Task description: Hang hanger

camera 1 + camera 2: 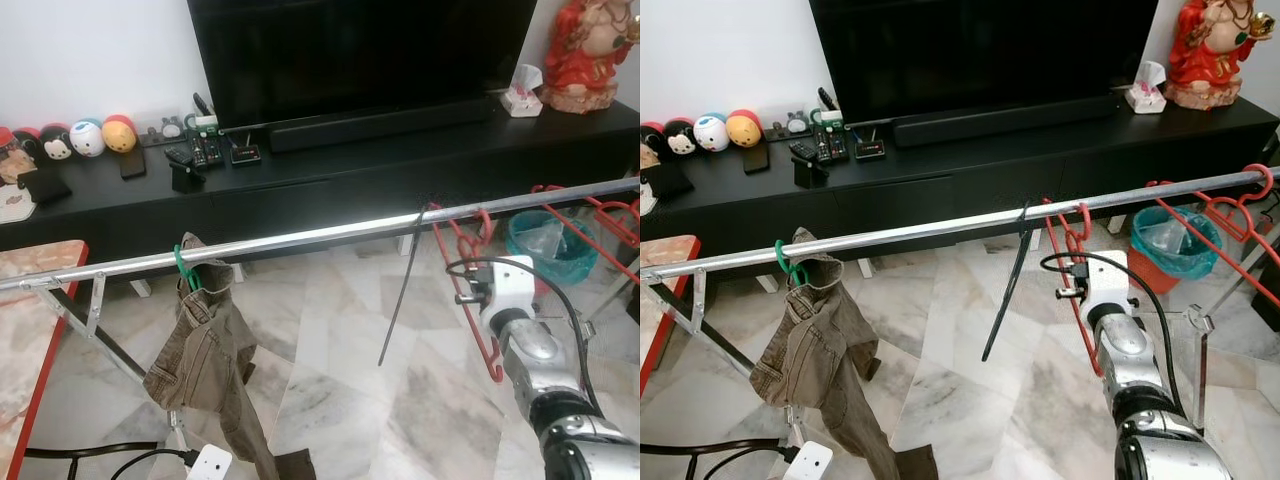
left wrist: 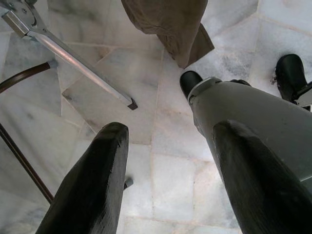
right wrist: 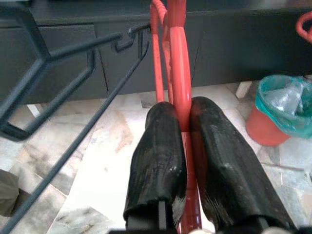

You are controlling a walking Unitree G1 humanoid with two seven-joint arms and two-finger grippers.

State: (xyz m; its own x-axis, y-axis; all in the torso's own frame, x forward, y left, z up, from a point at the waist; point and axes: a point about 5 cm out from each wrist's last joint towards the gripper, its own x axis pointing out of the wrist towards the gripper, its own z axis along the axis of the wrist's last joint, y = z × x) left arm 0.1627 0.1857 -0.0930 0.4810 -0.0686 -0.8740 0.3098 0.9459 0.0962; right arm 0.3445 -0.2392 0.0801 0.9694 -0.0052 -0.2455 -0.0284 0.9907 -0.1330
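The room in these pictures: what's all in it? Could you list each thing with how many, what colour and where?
Rail: one, silver, across the room.
Red hanger: one, pinched by the right gripper, hook at the rail.
Other red hangers: several, on the rail's right end.
Black hanger: one, on the rail mid-span.
Green hanger: one, on the rail, carrying brown trousers.
Television: one, black, on a long black cabinet.
Round toys: a row, mixed colours, cabinet's left.
Remotes: a few, black, cabinet.
Figurine: one, red, cabinet's right.
Bin: one, red with teal liner, floor.
Right gripper: shut on the red hanger.
Left gripper: open, over the marble floor.
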